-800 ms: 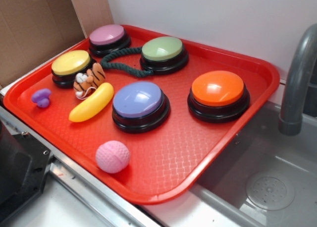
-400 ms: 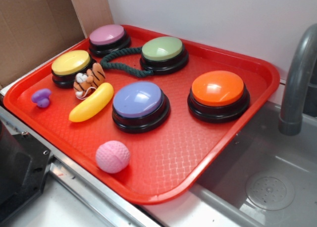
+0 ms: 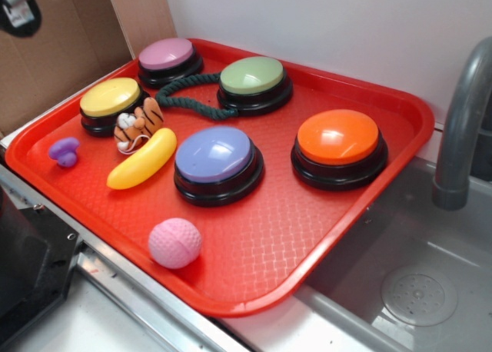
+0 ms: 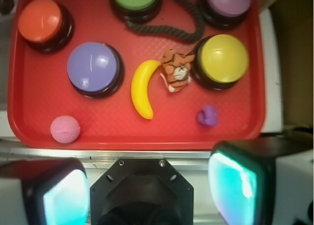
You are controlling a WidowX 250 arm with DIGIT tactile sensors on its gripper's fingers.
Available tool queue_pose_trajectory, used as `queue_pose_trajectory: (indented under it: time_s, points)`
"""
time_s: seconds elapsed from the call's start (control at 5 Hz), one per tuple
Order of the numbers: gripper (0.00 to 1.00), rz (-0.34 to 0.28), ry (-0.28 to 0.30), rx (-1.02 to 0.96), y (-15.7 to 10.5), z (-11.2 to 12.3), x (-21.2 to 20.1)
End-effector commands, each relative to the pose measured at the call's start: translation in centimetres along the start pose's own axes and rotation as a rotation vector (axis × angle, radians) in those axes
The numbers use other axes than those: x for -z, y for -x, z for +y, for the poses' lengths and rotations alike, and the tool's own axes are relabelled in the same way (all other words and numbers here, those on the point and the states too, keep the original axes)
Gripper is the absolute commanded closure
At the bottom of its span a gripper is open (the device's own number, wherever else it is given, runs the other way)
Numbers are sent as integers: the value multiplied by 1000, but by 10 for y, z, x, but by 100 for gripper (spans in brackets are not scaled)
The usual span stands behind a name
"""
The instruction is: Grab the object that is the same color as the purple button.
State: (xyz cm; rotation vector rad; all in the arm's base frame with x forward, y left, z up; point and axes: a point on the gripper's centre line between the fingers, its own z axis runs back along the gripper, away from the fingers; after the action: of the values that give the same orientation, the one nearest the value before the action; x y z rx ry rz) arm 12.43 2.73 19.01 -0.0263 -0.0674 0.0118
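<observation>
The object, a small purple lumpy toy, lies by the left rim of the red tray, in front of the yellow button. The purple button, a lavender-blue dome on a black base, stands mid-tray. In the wrist view the toy shows just above the right finger, and the purple button is at upper left. My gripper hangs high over the tray's front edge, open, its cyan pads wide apart with nothing between them. A bit of the arm shows at the exterior view's top left corner.
On the tray are also a yellow banana, a tiger toy, a pink dimpled ball, a green rope, and yellow, pink, green and orange buttons. A grey faucet and sink lie right.
A black and white piece of the arm has come into the exterior view at the top left corner. Nothing on the tray has moved.
</observation>
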Motion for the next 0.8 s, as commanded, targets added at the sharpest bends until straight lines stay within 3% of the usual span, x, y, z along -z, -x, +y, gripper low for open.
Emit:
queue_pose_trajectory:
  time_s: [0.0,0.2,0.6]
  points:
    - [0,-27,-70,-118,-4,68,66]
    - [0,-40,-111,-177,-6,85,97]
    - [0,7,-151,-243,-13,96,148]
